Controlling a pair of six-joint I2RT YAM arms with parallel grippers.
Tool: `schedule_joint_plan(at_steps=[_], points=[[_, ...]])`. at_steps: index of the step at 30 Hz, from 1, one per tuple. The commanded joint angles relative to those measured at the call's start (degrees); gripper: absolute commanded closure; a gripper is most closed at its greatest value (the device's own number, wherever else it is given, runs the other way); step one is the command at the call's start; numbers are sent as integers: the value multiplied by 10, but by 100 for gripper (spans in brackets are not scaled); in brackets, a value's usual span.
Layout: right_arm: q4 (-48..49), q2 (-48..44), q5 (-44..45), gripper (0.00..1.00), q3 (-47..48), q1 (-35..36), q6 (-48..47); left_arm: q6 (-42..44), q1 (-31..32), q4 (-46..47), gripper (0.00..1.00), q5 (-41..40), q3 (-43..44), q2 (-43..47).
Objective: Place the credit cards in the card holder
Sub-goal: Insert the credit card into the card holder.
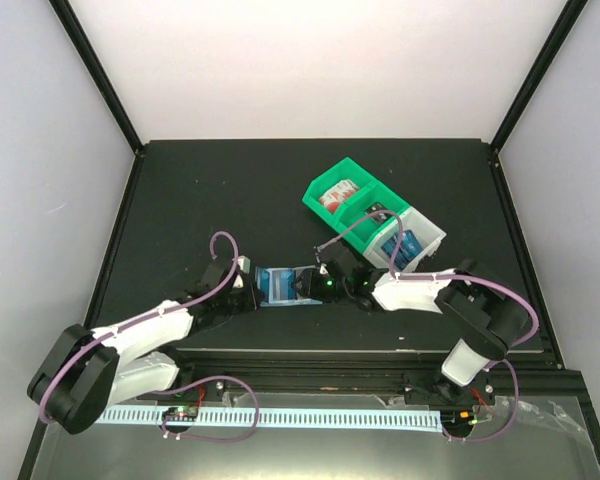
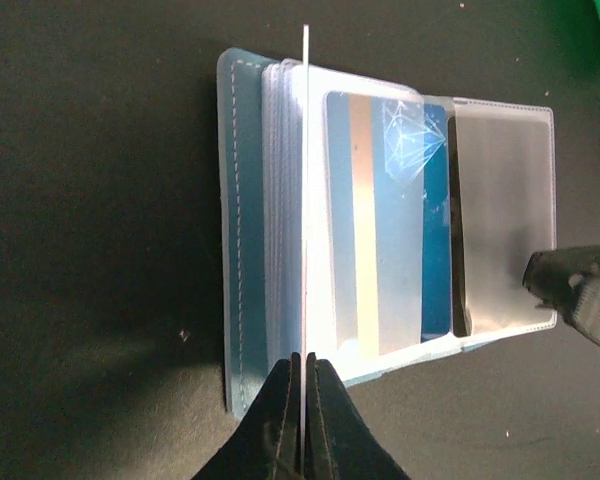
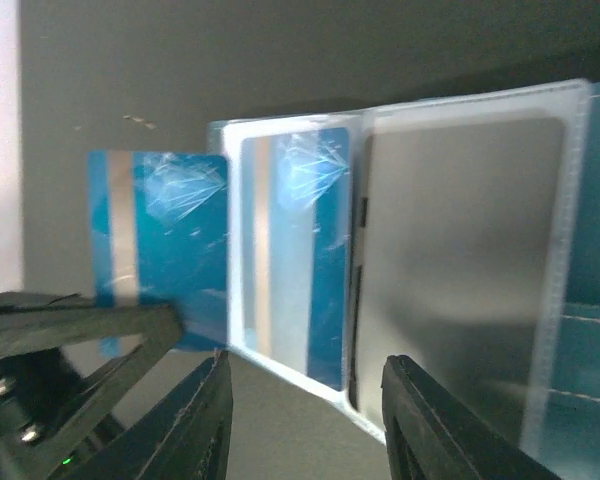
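Note:
The teal card holder (image 1: 283, 285) lies open on the black table between my two grippers. Its clear sleeves show in the left wrist view (image 2: 500, 220). One sleeve holds a blue credit card (image 2: 390, 230), which also shows in the right wrist view (image 3: 295, 250). My left gripper (image 2: 306, 365) is shut on a second blue card (image 3: 160, 240), held upright on its edge over the holder's left half; in its own view this card (image 2: 305, 150) is a thin line. My right gripper (image 3: 310, 400) is open at the holder's right edge, with nothing between its fingers (image 3: 205, 420).
A green bin (image 1: 342, 192) and a white bin (image 1: 427, 230) stand behind and to the right of the holder, with small items inside. The right gripper's tip (image 2: 580, 290) shows at the holder's right edge in the left wrist view. A raised rim runs round the table.

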State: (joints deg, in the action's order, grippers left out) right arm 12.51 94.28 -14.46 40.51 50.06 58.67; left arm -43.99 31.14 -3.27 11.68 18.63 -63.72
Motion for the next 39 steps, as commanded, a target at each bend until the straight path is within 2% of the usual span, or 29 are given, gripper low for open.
schedule_joint_plan(at_steps=[1, 7, 11, 19, 24, 29, 33, 39], points=[[-139, 1, 100, 59, 48, 15, -56, 18, -4, -68, 98, 4, 26, 29], [-189, 38, 120, 66, 112, 36, -83, 17, -4, -105, 98, -35, 26, 68], [-190, 65, 115, 65, 132, 47, -83, 17, -4, -107, 98, -52, 27, 58], [-205, 111, 112, 64, 176, 66, -85, 22, -5, -84, 98, -25, 20, 32], [-179, 117, 83, 63, 181, 67, -89, 21, -5, -80, 98, -14, 10, 36], [-197, 104, 119, 64, 181, 67, -95, 20, -5, -87, 98, -16, 7, 49], [-236, 82, 169, 75, 182, 70, -108, 21, -5, -99, 98, -19, 13, 76], [-296, 86, 209, 82, 212, 77, -127, 24, -5, -108, 98, -21, 21, 105]])
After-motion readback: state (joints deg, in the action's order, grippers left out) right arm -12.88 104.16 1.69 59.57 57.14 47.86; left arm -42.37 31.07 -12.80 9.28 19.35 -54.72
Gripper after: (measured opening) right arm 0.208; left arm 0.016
